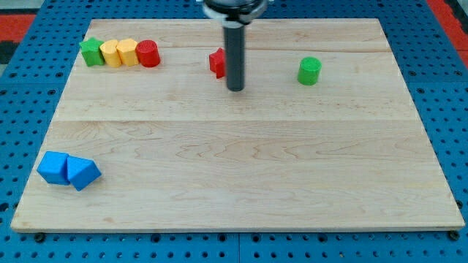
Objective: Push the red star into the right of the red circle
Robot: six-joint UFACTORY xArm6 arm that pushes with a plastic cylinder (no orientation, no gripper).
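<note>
The red star [217, 62] lies near the view's top centre, partly hidden behind my rod. My tip [235, 88] rests on the board just right of and slightly below the star, touching or nearly touching it. The red circle [148, 53] is a red cylinder at the view's upper left, the right end of a row of blocks. It is well to the left of the star.
Left of the red circle sit a yellow block [127, 52], a second yellow block [110, 53] and a green star [92, 52] in a row. A green cylinder [309, 71] stands at the upper right. A blue cube [53, 167] and a blue triangular block [82, 173] lie at the lower left.
</note>
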